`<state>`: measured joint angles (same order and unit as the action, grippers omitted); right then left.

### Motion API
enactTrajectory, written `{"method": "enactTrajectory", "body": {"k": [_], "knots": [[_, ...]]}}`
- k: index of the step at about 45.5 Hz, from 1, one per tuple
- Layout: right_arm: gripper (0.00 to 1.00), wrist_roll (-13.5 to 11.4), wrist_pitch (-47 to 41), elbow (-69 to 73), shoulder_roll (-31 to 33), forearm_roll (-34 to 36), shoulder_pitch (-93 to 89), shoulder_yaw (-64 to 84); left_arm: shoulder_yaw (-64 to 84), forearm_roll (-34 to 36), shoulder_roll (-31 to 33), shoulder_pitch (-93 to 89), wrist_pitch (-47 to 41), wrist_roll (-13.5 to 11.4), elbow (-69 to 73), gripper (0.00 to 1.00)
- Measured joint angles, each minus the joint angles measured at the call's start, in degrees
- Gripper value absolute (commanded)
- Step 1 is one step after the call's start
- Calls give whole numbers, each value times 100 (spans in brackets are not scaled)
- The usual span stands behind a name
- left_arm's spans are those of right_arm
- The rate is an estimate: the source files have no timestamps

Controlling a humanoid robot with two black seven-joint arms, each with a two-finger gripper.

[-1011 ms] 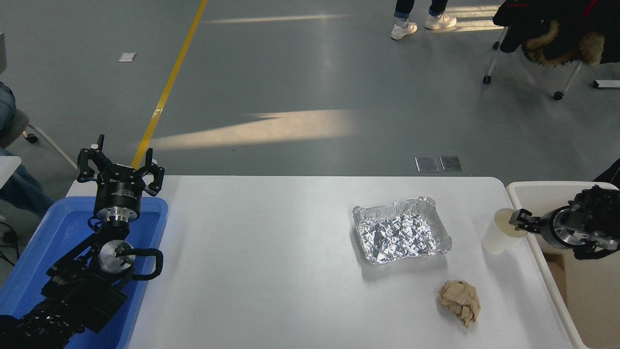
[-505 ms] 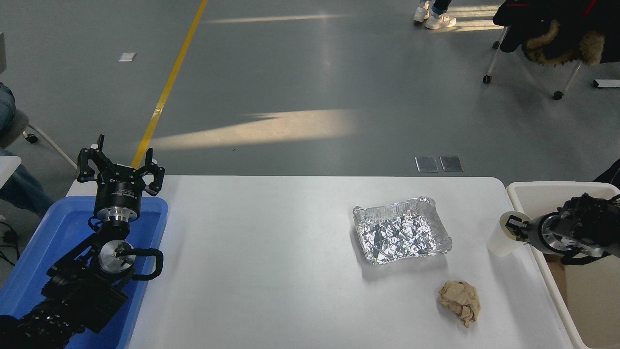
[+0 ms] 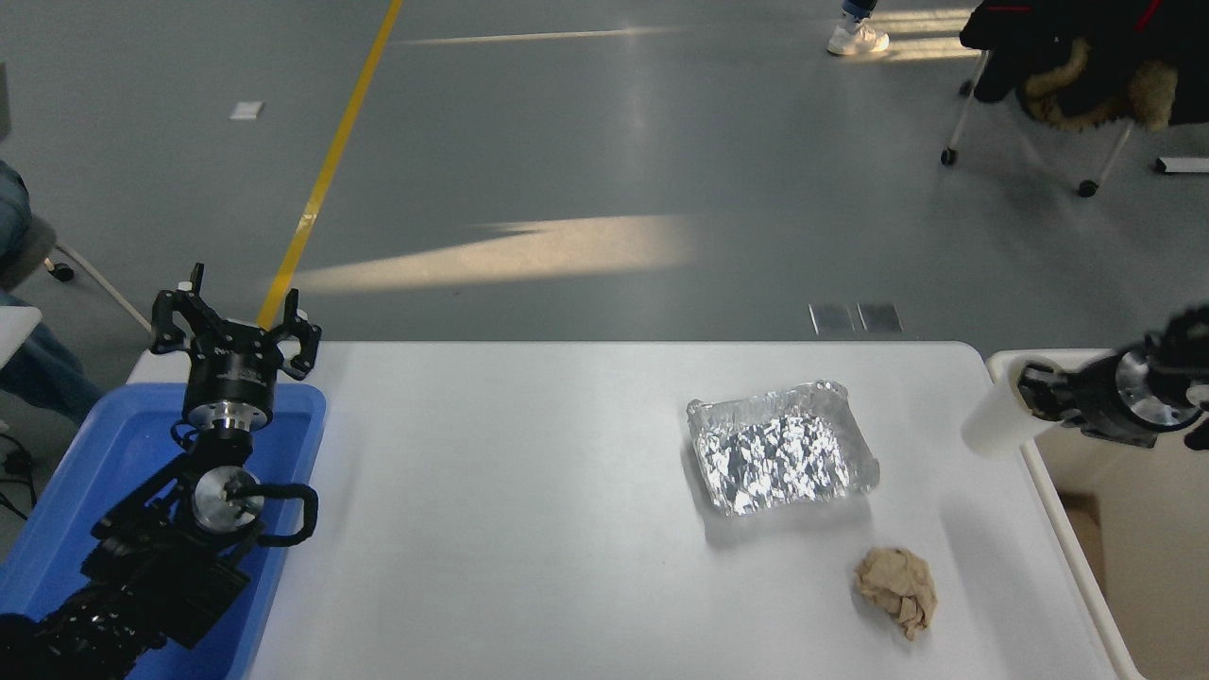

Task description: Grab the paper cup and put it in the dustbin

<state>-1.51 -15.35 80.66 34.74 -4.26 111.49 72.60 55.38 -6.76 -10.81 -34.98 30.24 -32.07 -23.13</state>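
Note:
The white paper cup (image 3: 999, 420) hangs tilted in the air over the table's right edge, its rim end toward my right gripper (image 3: 1031, 395). The right gripper is shut on the cup's rim and holds it beside the left wall of the cream-white dustbin (image 3: 1058, 361), which stands off the table's right side. The left arm is parked at the lower left, its gripper (image 3: 234, 326) open above the blue tray.
A crinkled silver foil tray (image 3: 782, 460) sits right of the table's middle. A crumpled brown paper ball (image 3: 897, 587) lies in front of it. A blue plastic tray (image 3: 127, 449) is at the left edge. A person's shoe and a chair are on the floor beyond.
My right gripper has lifted the paper cup off the table and carried it up and to the right, toward the dustbin. The left arm has not moved.

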Motion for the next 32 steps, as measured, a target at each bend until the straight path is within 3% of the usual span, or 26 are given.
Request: {"method": "enactTrajectory", "body": {"k": [19, 32], "knots": [[0, 299, -2114, 1672, -451, -60, 3771, 479, 0, -2, 0, -1, -1, 0, 0, 99], [0, 501, -2745, 1867, -697, 29, 5013, 531, 0, -7, 0, 1, -10, 0, 1, 99]]}}
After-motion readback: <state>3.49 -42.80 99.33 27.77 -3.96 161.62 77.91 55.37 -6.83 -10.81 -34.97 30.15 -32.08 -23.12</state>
